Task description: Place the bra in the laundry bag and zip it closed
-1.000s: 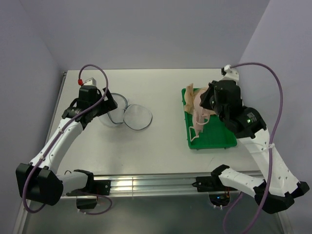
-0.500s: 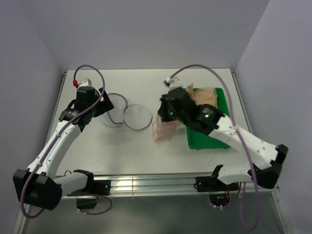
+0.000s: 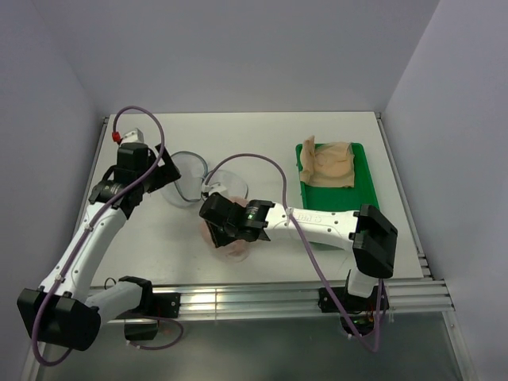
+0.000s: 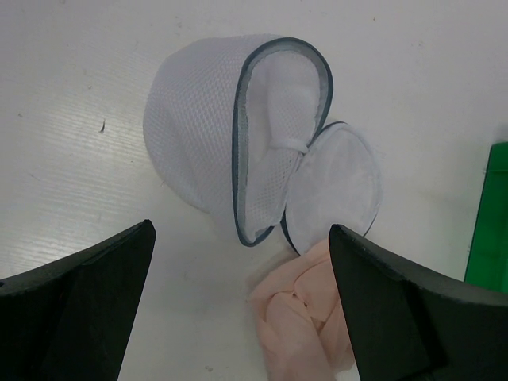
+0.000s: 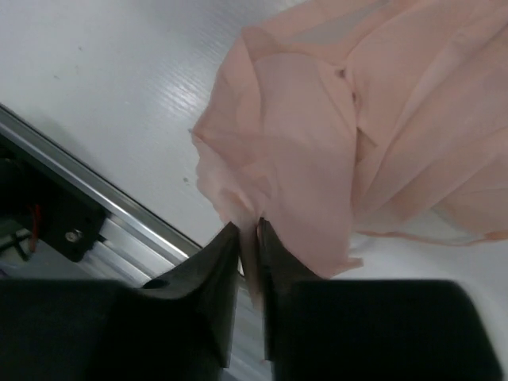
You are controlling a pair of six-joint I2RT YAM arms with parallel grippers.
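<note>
on the counter the bag lies unzipped, mouth gaping; the bra sits bunched just beside its smaller half, not inside; the left end effector hangs released above the bag; the right end effector pinches a thin fold of bra; best to lift the bundle over the rim and drop it deep, straps clear of the zip

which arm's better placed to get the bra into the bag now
Right: the right end effector pinches the bra beside the open bag. The left end effector hangs open near the bag, holding nothing.
</note>
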